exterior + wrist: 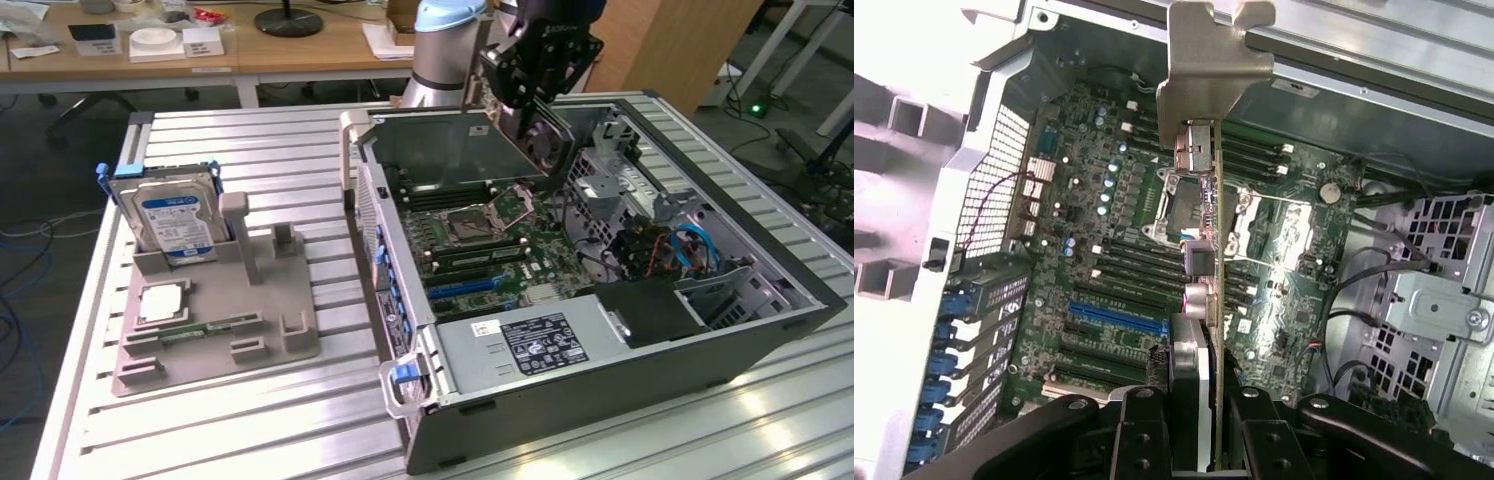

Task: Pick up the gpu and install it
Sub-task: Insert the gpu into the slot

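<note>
Claw (1199, 410) clamped on gpu (1202, 262); motherboard (1104, 230) beneath claw. I'd worry: card edge misses slot, jams, twists in grip.

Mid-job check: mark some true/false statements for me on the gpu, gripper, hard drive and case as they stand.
1. The gripper is clamped on the gpu over the open computer case. True.
2. The gpu is seated in the blue slot. False: it is held above the motherboard, in no slot.
3. The hard drive stands upright in the grey holder. True.
4. The grey holder sits on the exterior view's right of the case. False: it sits on the exterior view's left.
</note>
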